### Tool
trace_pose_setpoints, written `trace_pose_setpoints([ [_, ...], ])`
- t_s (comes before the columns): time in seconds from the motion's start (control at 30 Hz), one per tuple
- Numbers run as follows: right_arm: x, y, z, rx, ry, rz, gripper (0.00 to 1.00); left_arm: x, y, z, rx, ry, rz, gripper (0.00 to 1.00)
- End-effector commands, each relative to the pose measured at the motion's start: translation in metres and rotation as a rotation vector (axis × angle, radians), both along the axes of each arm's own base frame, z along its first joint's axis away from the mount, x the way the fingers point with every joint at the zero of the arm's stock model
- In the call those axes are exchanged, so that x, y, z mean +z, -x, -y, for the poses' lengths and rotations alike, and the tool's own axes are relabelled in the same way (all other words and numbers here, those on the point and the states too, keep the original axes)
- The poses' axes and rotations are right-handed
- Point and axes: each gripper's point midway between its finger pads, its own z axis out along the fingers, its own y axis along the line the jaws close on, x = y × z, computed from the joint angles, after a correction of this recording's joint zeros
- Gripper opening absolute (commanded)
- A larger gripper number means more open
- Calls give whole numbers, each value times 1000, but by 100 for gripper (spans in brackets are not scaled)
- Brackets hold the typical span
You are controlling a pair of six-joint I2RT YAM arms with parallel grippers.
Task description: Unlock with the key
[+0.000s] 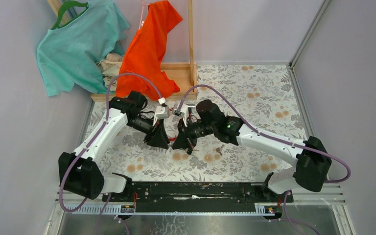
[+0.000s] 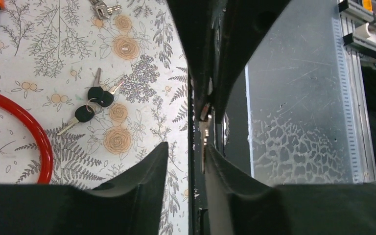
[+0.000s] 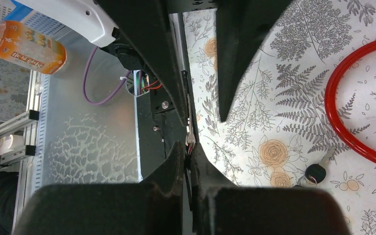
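The right gripper [image 3: 188, 152] is pinching a small key [image 2: 203, 137] between nearly closed fingers. The left gripper [image 2: 187, 146] is standing narrowly open around its tip, and the red cable lock [image 2: 35, 134] is lying nearby.

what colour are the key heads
The key heads are black, clearest in the left wrist view.

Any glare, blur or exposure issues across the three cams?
Top external: even diffuse light, soft shadows on the tablecloth, sharp. Left wrist: keys crisp, left tool underexposed and featureless, mottled sheen on the metal plate. Right wrist: right tool equally black, tablecloth and red cable sharp.
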Motion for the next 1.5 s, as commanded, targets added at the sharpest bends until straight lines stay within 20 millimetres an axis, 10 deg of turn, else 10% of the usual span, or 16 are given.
trace_pose_setpoints([
  [0.0, 21, -5, -7, 17, -47, 25, 0, 12, -2, 4, -1, 22, 22, 32],
  [0.33, 21, -7, -8, -2, -45, 9, 2, 13, -3, 4, 4, 26, 70, 3],
  [0.47, 33, -13, -6, -41, -104, -58, 57, 11, -13, 3, 53, 6, 123, 0],
  [0.63, 71, -48, 23, -162, -324, -191, 80, 7, -32, -9, 99, -113, 236, 0],
  [0.9, 98, -67, 26, -166, -459, -374, 81, 54, -57, -10, 61, -249, 578, 0],
  [1.17, 108, -65, 17, -83, -526, -542, 77, 70, -38, 15, -196, -315, 1096, 0],
  [1.47, 102, -44, 28, -8, -542, -621, 72, 114, -38, 36, -197, -99, 1756, 0],
])
